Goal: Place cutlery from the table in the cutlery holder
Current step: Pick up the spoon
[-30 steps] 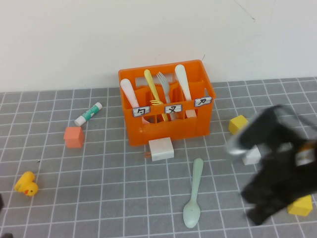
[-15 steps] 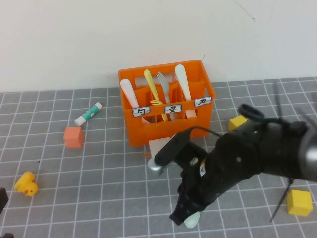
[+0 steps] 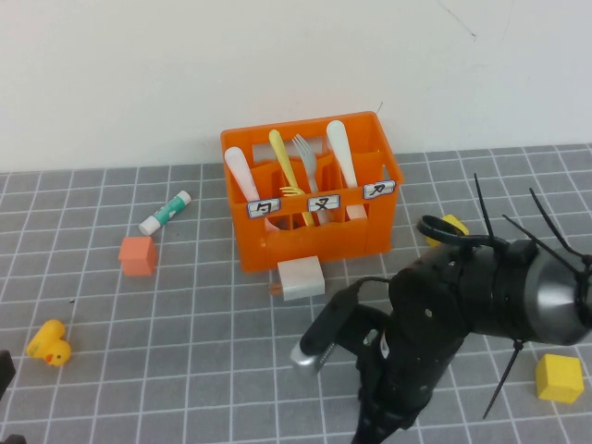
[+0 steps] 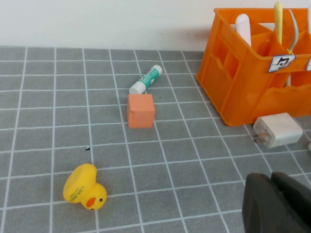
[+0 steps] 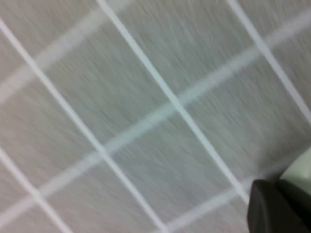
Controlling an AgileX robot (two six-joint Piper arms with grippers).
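Cutlery [image 3: 294, 166] stands upright in my cutlery holder [image 3: 314, 236]; right end effector [image 5: 272, 206] closed near front edge, left end effector [image 4: 277, 204] closed, both empty.

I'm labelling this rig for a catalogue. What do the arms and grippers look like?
The right arm is bulky matt black with a silver metal joint, a silver-tipped link and thin black cable ties sticking out. The right gripper and left gripper show as plain black, blocky fingers.

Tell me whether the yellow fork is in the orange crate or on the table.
In: the yellow fork stands inside the orange crate.
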